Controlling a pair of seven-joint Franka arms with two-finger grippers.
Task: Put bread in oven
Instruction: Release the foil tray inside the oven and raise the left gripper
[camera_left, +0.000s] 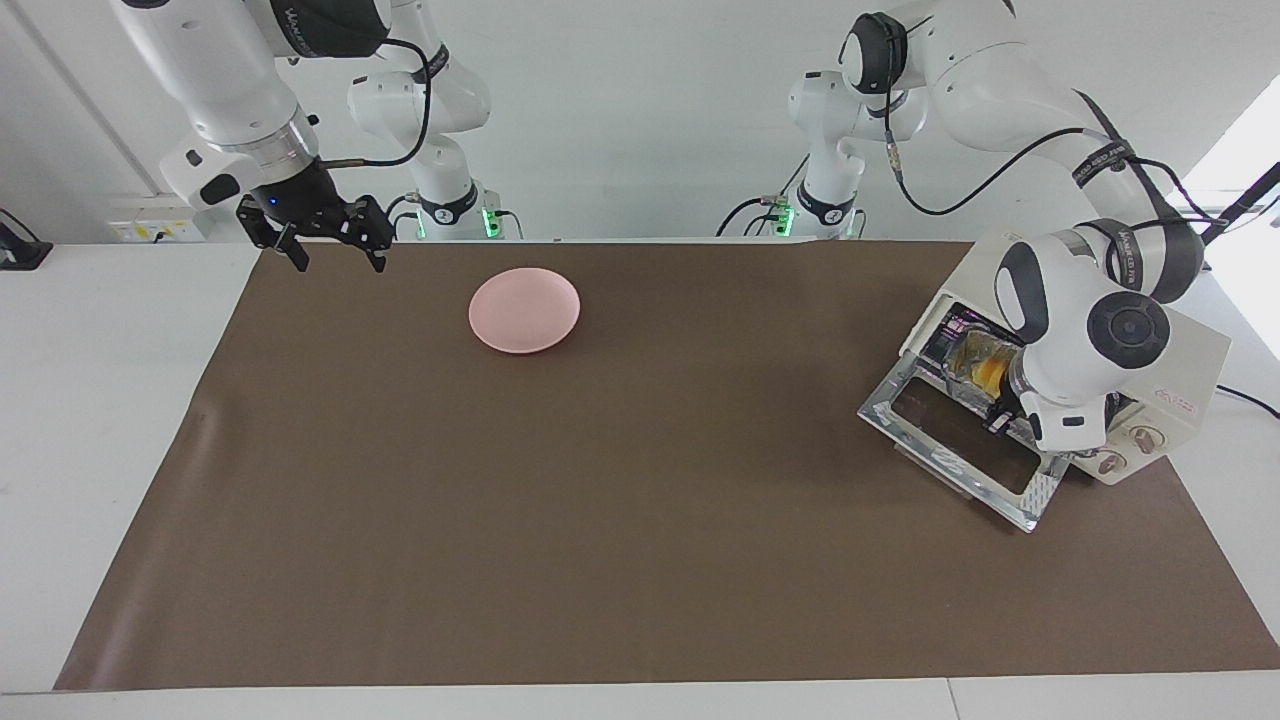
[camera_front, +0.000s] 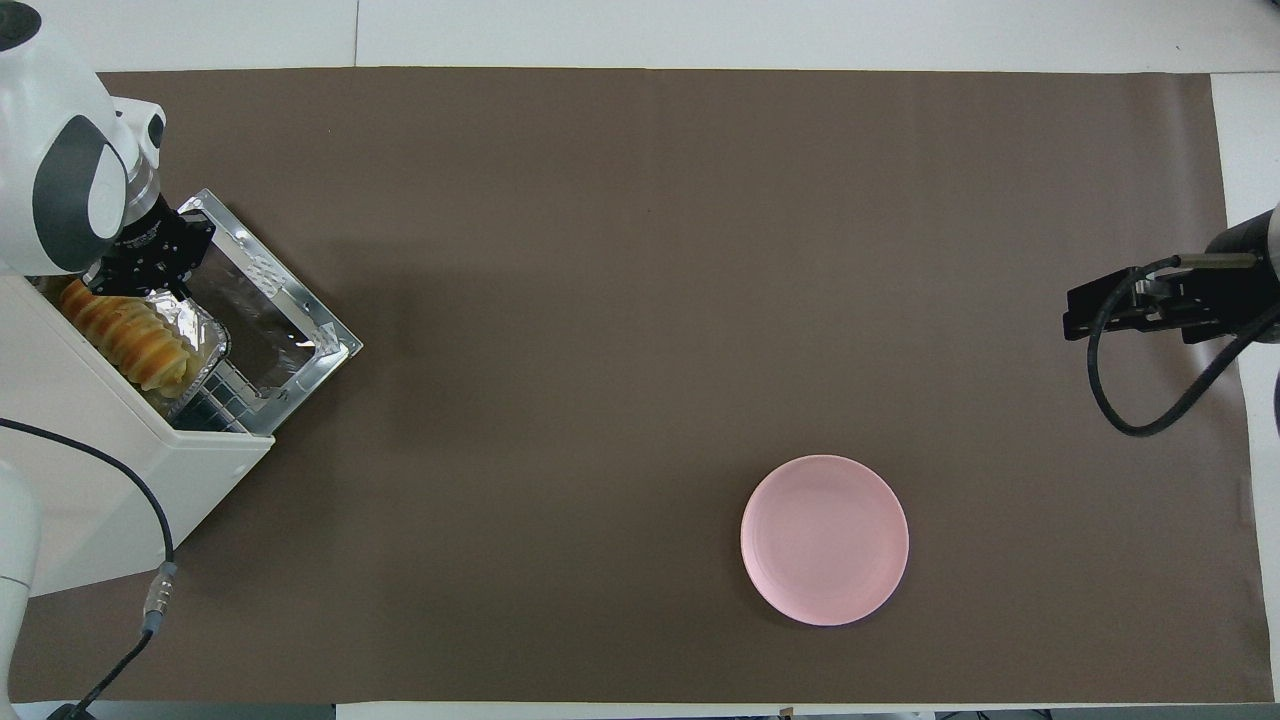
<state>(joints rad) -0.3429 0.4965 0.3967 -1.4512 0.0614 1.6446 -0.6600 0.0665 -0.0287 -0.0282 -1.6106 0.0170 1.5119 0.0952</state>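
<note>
The bread (camera_front: 125, 335) lies in a silver foil tray (camera_front: 195, 335) that sits mostly inside the cream-white oven (camera_front: 150, 480); a yellow bit of the bread (camera_left: 985, 370) shows in the oven's (camera_left: 1185, 365) mouth. The glass door (camera_front: 265, 300) hangs open and flat, bare. My left gripper (camera_front: 150, 260) is at the oven's opening, shut on the tray's rim at the end farther from the robots. In the facing view the left gripper (camera_left: 1000, 418) is half hidden by its own wrist. My right gripper (camera_left: 340, 262) waits open, holding nothing, over about the middle of the mat's edge at the right arm's end.
A round pink plate (camera_left: 524, 309) sits on the brown mat (camera_left: 600, 500) close to the robots, toward the right arm's end; it shows again as the plate (camera_front: 824, 540) from above. The open door (camera_left: 960, 440) juts out onto the mat. A cable (camera_front: 150, 610) runs beside the oven.
</note>
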